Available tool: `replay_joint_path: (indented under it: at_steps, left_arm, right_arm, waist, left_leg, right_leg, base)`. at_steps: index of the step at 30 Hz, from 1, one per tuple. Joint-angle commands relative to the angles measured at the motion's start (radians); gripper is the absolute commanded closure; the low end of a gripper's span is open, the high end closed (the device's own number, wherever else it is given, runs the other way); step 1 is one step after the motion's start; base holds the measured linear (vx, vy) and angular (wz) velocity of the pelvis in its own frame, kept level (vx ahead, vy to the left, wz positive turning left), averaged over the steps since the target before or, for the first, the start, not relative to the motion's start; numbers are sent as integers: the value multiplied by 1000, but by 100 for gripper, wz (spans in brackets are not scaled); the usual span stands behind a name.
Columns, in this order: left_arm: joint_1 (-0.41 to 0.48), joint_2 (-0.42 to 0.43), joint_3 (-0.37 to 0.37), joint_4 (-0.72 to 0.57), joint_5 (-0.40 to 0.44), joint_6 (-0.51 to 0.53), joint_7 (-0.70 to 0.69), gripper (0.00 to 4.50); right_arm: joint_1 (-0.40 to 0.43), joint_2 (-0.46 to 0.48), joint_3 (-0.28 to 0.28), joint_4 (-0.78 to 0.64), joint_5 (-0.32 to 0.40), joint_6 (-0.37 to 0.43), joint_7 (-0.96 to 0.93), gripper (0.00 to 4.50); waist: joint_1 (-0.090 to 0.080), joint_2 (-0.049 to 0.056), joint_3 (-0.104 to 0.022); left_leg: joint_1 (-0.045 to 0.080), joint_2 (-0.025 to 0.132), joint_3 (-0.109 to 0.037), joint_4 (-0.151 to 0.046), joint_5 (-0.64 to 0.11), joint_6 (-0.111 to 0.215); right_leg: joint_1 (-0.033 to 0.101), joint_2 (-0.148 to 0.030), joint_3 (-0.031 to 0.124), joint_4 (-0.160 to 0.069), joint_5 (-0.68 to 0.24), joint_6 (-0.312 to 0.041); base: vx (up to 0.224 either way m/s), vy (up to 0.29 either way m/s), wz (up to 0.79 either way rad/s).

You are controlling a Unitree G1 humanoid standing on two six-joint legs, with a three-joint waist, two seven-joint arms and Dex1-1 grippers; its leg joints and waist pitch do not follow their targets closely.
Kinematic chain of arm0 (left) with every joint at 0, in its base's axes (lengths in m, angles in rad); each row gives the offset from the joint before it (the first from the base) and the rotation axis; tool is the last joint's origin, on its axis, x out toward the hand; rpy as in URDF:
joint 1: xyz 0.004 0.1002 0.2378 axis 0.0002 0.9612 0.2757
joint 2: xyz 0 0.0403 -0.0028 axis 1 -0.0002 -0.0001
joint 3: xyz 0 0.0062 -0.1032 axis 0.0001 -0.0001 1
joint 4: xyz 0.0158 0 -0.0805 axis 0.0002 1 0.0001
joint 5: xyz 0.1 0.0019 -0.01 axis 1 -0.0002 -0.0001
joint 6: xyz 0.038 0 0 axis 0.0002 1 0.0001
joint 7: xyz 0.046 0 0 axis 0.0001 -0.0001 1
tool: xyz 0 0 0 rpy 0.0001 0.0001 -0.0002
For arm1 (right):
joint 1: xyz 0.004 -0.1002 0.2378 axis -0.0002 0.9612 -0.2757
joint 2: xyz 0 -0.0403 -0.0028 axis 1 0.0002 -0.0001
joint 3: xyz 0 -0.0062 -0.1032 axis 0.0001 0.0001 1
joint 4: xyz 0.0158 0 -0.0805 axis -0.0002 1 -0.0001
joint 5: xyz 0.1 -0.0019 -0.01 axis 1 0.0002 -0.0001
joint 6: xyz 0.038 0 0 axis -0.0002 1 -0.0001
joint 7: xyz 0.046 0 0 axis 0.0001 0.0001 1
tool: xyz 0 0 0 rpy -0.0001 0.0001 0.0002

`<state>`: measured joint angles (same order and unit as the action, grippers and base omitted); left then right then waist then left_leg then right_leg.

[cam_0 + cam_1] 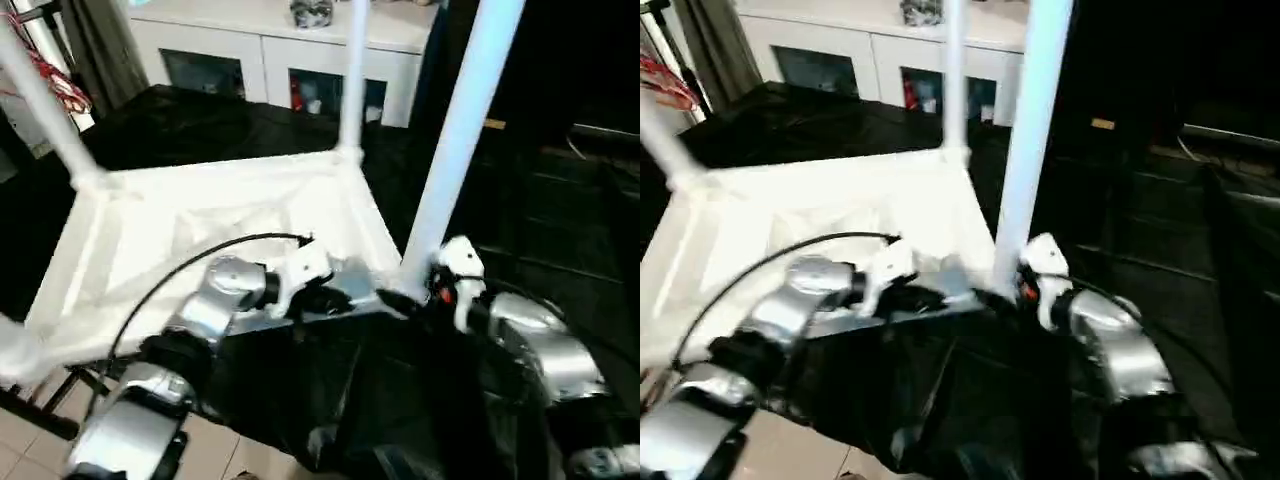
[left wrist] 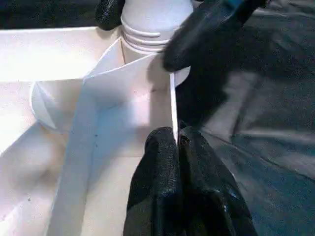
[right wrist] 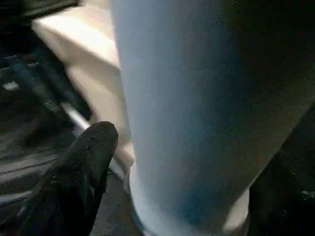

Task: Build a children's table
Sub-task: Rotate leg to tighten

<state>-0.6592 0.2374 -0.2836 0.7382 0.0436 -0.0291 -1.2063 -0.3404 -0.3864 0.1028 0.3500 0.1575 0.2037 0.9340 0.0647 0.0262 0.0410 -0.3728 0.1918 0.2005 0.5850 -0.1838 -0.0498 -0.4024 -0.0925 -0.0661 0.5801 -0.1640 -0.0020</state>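
Children's table [image 1: 200, 230], ribbed underside up; left gripper [image 2: 176, 142] pinching its thin rim, right gripper [image 1: 415, 296] around a tubular leg [image 1: 455, 150].

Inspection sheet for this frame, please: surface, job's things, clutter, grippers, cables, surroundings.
Surface: black cloth under the work.
Job's things: table top upside down, ribs up; near-right leg, far-right leg and left leg standing in corner sockets.
Clutter: nothing seen.
Grippers: left gripper pinching the top's near rim; right gripper around the near-right leg's base.
Cables: black cable over the left forearm.
Surroundings: white cabinet behind; tiled floor.
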Motion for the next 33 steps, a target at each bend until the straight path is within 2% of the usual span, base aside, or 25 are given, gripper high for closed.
replay_joint_path:
  at_steps: [1,6,7,11,12,14,18,21,23,24,25,26,27,30,33]
  left_arm:
    - [-7,6,-21,-59,-32,-16,-87,450]
    - [-6,41,-29,-70,-46,-3,-161,450]
    - [-6,41,-29,-70,-46,-3,-161,450]
    - [-5,60,-36,-76,-47,4,-195,450]
    - [-4,59,-34,-77,-49,8,-191,450]
    - [0,55,-29,-81,-48,8,-188,450]
    - [-3,19,-10,-61,-30,0,-80,450]
    - [-15,-1,0,-35,-15,-1,-12,450]
    - [-37,-46,19,4,5,10,110,450]
    - [-37,-46,19,4,5,10,110,450]
    - [-50,-84,21,26,24,32,198,450]
    - [-51,-86,21,28,25,34,203,450]
    - [-58,-115,22,42,35,52,261,450]
    - [-68,-155,28,56,41,71,335,450]
    - [-67,-177,20,51,46,78,358,450]
  right_arm:
    - [19,-23,59,-62,33,28,121,66]
    - [30,-56,85,-98,41,38,186,66]
    - [30,-56,85,-98,41,38,186,93]
    - [40,-68,110,-112,29,46,205,103]
    - [42,-65,112,-113,26,46,201,129]
    - [47,-59,112,-118,27,50,198,138]
    - [51,-4,94,-98,7,13,93,174]
    - [37,38,74,-56,-17,17,-8,177]
    - [8,104,45,19,-55,18,-175,180]
    - [8,104,45,19,-55,18,-175,181]
    - [-20,182,5,76,-60,34,-329,181]
    - [-21,185,3,78,-61,35,-336,181]
    - [-38,227,-16,111,-67,42,-420,181]
    - [-61,279,-20,151,-81,28,-503,182]
    - [-70,312,-6,157,-100,19,-533,182]
  waist:
    - [4,-10,-58]
    - [8,-9,-59]
    - [10,-10,-60]
    - [13,-12,-60]
    - [14,-12,-61]
    - [16,-11,-60]
    - [16,-10,-59]
    - [10,-13,-56]
    - [-2,-11,-52]
    - [-5,-14,-52]
    - [-11,-13,-53]
    - [-15,-11,-52]
    - [-17,-13,-52]
    - [-21,-11,-54]
    - [-20,-12,-57]
  left_leg:
    - [17,45,-15,-69,-234,72]
    - [17,46,-16,-70,-227,62]
    - [18,46,-16,-69,-223,61]
    - [17,45,-16,-68,-204,64]
    - [17,45,-15,-67,-201,65]
    - [17,46,-15,-67,-204,63]
    - [17,45,-17,-69,-216,50]
    - [18,41,-18,-72,-248,29]
    - [22,37,-21,-76,-287,7]
    - [23,37,-23,-76,-295,2]
    - [23,37,-23,-76,-294,-2]
    - [25,35,-26,-78,-310,-8]
    - [21,36,-27,-79,-306,-9]
    - [27,35,-24,-77,-315,-5]
    - [20,35,-24,-78,-283,10]
  right_leg:
    - [48,-53,37,-60,-233,-242]
    - [46,-55,39,-56,-215,-246]
    - [46,-56,39,-55,-210,-248]
    - [47,-56,39,-53,-194,-252]
    - [47,-56,39,-53,-194,-251]
    - [46,-57,39,-54,-203,-249]
    - [44,-57,40,-57,-227,-237]
    - [42,-58,39,-66,-301,-214]
    - [36,-57,38,-75,-376,-193]
    - [37,-58,37,-79,-394,-185]
    - [36,-58,39,-79,-397,-179]
    - [34,-58,36,-82,-421,-175]
    - [38,-58,36,-82,-422,-169]
    - [32,-56,38,-86,-408,-168]
    - [39,-55,39,-78,-339,-177]
  base:
    - [0,0,0]
    - [0,0,0]
    - [0,0,0]
    - [0,0,0]
    - [0,0,0]
    - [0,0,0]
    - [0,0,0]
    - [0,0,0]
    - [0,0,0]
    - [0,0,0]
    - [0,0,0]
    - [0,0,0]
    - [0,0,0]
    - [0,0,0]
    - [0,0,0]
